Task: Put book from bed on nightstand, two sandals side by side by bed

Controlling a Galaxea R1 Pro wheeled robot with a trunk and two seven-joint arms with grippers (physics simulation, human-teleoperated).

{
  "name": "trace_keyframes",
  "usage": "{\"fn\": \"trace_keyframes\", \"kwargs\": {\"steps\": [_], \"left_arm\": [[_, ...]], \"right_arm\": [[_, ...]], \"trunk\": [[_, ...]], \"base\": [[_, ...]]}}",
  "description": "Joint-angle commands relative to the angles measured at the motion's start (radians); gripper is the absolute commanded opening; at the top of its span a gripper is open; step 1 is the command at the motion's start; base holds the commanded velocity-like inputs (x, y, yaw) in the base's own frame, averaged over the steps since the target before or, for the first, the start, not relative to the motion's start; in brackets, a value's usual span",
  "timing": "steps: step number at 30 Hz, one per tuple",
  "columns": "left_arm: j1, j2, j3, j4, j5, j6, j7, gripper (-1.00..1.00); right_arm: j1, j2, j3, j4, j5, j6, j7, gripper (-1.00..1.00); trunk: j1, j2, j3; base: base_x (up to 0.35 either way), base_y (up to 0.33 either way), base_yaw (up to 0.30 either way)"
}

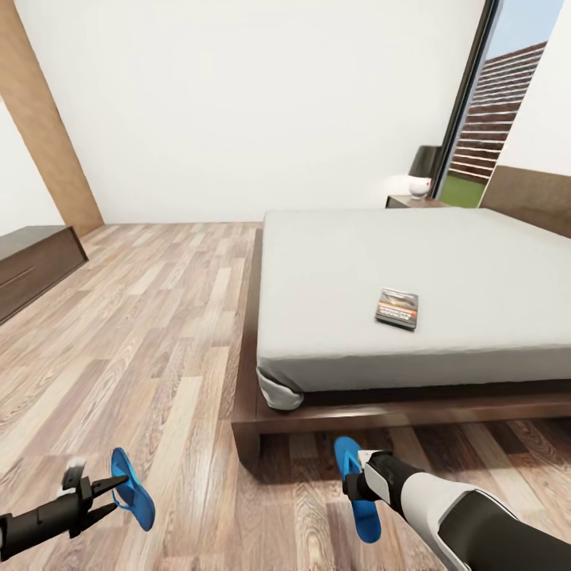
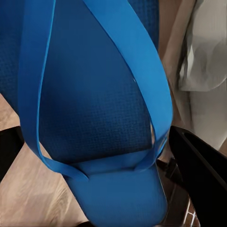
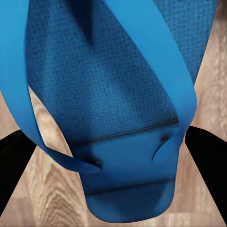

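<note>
Blue flip-flops hang one from each arm: the left claw (image 1: 107,493) is clamped on the left sandal (image 1: 132,488) at seven o'clock, the right claw (image 1: 354,485) clamped on the right sandal (image 1: 356,488) at five o'clock, just off the bed (image 1: 476,262) frame's near corner. Both grips look to sit around the middle, but a sandal could still swing or slip when lowered, landing crooked or well apart from its mate. The book (image 1: 397,308) lies on the mattress at centre-right; the nightstand (image 1: 412,201) stands at one o'clock. No containers are involved.
</note>
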Motion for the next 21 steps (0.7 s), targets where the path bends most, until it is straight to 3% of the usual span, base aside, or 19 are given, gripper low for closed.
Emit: {"fn": "trace_keyframes", "kwargs": {"steps": [1,21], "left_arm": [[0.0,-0.003,0.0,-0.005,0.002,0.006,0.0,-1.0],[-0.001,-0.039,-0.007,-0.072,-0.002,0.01,0.0,-1.0]], "right_arm": [[-0.001,0.001,0.008,0.002,-0.012,0.001,-0.001,-1.0],[-0.001,0.002,0.008,0.002,-0.007,-0.003,-0.002,-1.0]], "trunk": [[0.0,-0.001,-0.005],[0.009,-0.005,-0.082]], "base": [[0.0,0.0,0.0],[0.0,0.0,0.0]]}}
